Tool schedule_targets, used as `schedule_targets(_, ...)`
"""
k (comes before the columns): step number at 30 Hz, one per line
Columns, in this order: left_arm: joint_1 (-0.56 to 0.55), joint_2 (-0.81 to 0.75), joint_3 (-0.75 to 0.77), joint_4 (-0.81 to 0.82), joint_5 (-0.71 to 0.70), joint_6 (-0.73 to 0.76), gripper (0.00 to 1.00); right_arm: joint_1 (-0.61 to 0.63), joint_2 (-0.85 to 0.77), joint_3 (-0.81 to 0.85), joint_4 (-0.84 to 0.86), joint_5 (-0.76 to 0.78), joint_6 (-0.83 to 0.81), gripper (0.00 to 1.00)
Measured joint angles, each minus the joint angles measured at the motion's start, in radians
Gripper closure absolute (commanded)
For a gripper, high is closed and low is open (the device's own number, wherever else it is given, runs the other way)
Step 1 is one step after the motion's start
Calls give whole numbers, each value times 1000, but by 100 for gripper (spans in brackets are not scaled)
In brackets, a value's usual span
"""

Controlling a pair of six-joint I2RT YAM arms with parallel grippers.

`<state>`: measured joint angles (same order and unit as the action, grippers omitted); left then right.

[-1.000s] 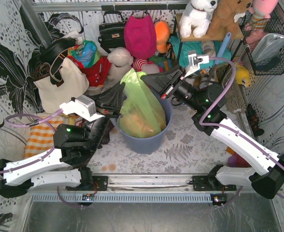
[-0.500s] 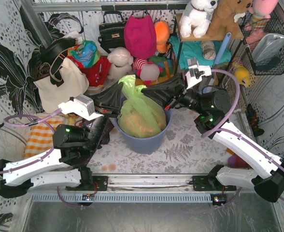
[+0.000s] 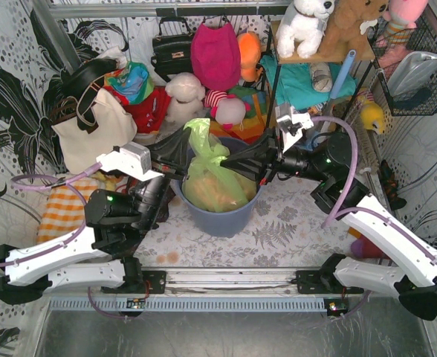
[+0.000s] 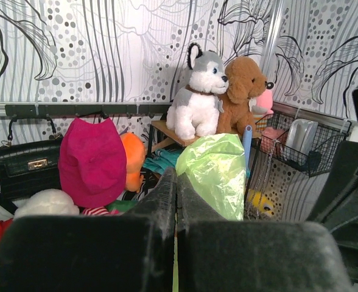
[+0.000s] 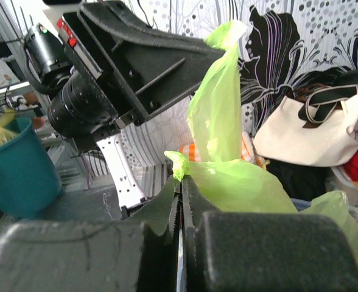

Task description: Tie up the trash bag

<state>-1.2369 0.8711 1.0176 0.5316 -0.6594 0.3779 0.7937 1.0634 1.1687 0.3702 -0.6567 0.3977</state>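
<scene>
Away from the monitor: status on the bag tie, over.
Both shut: left gripper, right gripper each pinch a trash bag flap. No knot yet. Bag in bin. Nothing blocking.

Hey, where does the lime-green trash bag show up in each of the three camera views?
Top external: the trash bag is at centre, sitting in the blue-grey bin.
Left wrist: one green flap, just right of centre.
Right wrist: centre, a flap rising to the top edge, with more plastic spreading to the lower right.
Shared landmark: the black-and-white patterned wall appears in all three.
</scene>
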Motion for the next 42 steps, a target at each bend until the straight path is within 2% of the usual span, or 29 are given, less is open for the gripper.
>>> schedule_targets(9,0,15,23,-27,-22,-19,100,23,-11,31,-177,-18,-82,100)
schedule_targets(15,0,31,55,-67,-22,-33,100,105,31,130,-325,32,-154,100)
schedule_targets(22,0,38,86,-130,-18,-60,100,209,76,226,-508,251,-178,100)
schedule_targets(29,0,39,103,-199,26,-90,100,280,109,238,-632,510,-151,100)
schedule_targets(42,0,37,117,-303,138,-121,100,378,158,260,-662,877,-34,100)
